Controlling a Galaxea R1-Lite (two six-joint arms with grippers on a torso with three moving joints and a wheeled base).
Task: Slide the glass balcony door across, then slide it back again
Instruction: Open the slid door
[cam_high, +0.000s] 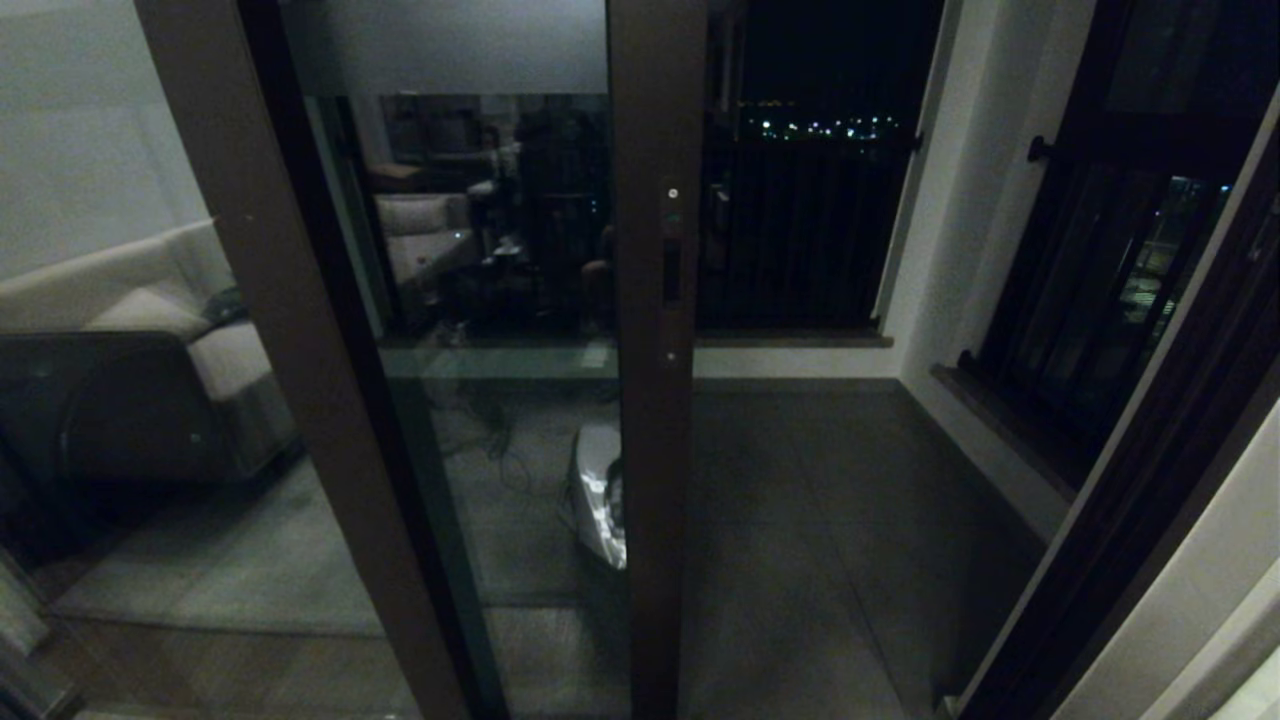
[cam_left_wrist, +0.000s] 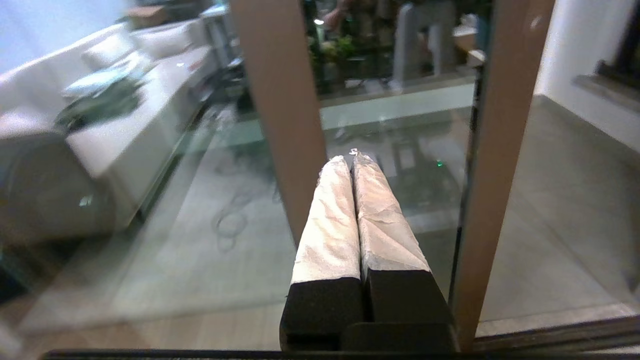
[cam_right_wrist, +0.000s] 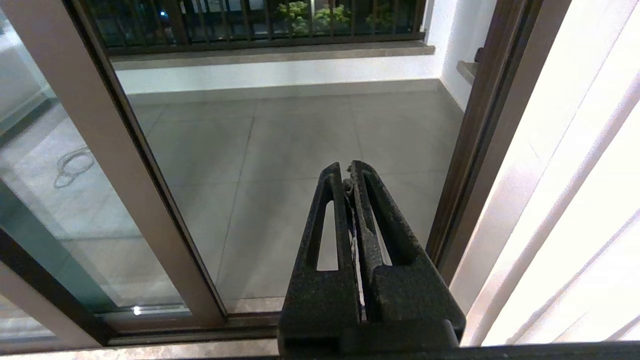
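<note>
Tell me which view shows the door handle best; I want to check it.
The head view: the handle sits mid-height on the door stile, facing the camera. The left wrist and right wrist views show only lower stile and glass, no handle.

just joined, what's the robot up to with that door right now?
Nothing is gripped at the moment. The glass balcony door stands partly across the opening, with the balcony floor open to its right. The left gripper is shut and empty, pointing at the glass near the door's stile. The right gripper is also shut and empty, aimed through the open gap. Neither touches the recessed handle.
</note>
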